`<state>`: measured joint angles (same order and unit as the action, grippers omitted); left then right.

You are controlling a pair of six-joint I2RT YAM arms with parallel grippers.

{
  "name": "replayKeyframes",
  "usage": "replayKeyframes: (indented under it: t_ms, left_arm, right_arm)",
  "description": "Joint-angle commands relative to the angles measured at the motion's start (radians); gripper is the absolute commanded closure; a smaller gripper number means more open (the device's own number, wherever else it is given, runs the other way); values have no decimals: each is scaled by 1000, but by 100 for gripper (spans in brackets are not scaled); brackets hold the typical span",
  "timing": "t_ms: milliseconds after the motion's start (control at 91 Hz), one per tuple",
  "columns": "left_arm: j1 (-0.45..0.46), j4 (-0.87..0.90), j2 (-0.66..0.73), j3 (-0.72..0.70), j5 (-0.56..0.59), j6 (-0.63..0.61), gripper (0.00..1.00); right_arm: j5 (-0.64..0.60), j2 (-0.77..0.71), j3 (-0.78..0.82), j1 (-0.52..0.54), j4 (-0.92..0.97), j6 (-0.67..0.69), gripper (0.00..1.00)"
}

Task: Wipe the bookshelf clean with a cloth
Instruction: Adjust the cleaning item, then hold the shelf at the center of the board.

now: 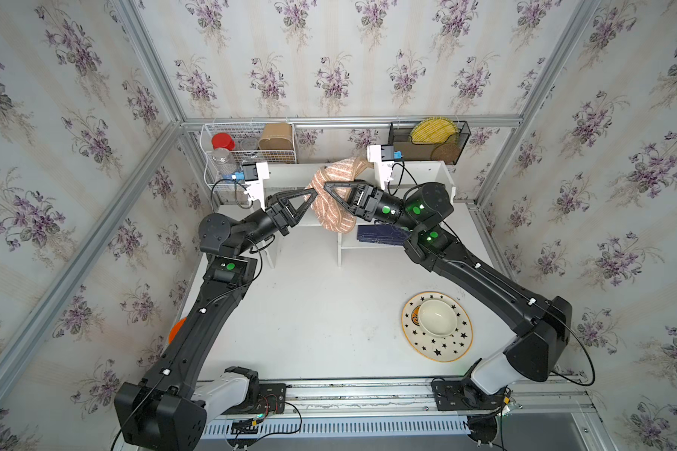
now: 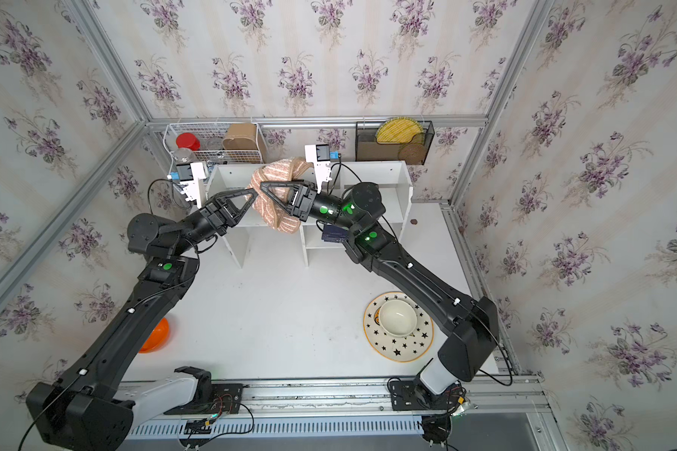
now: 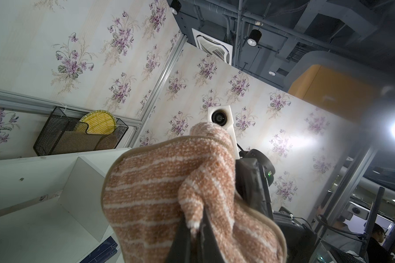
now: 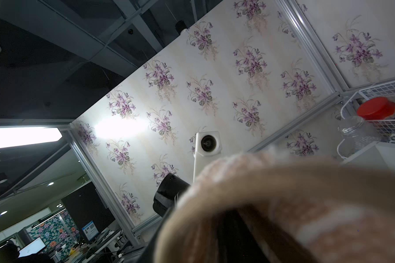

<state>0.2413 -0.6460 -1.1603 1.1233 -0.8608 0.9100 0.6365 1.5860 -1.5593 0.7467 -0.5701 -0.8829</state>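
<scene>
The tan-brown striped cloth [image 1: 335, 211] [image 2: 274, 213] hangs bunched in the air over the middle of the white bookshelf [image 1: 290, 173] [image 2: 368, 173]. My left gripper [image 1: 313, 192] [image 2: 254, 191] reaches it from the left. In the left wrist view the left gripper [image 3: 200, 225] is shut on a pinched fold of the cloth [image 3: 146, 193]. My right gripper [image 1: 326, 185] [image 2: 262, 183] meets the cloth from the right, tip to tip with the left one. The right wrist view shows the blurred cloth [image 4: 283, 193] wrapped over its dark fingers [image 4: 233, 227], which are still closing on it.
A white wire basket [image 1: 247, 132] with a red-lidded jar [image 1: 223, 141] and a black mesh rack [image 1: 427, 144] hang on the back wall. A dark blue book [image 1: 380, 234] lies on the lower shelf. A star plate [image 1: 436, 347] with a bowl and an orange bowl [image 2: 155, 336] sit on the table.
</scene>
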Motion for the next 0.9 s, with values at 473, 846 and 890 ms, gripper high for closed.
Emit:
replayKeyframes:
  t_ms: [473, 846, 890]
  left_arm:
    - [-108, 1095, 58, 298, 977, -563, 27]
    - [-243, 946, -65, 151, 797, -498, 26]
    - [-252, 916, -74, 139, 764, -490, 29]
  right_arm:
    - [-463, 119, -520, -465, 1040, 439, 100]
    - [-482, 235, -557, -618, 1111, 490, 100]
    - [-438, 246, -556, -611, 1103, 482, 100]
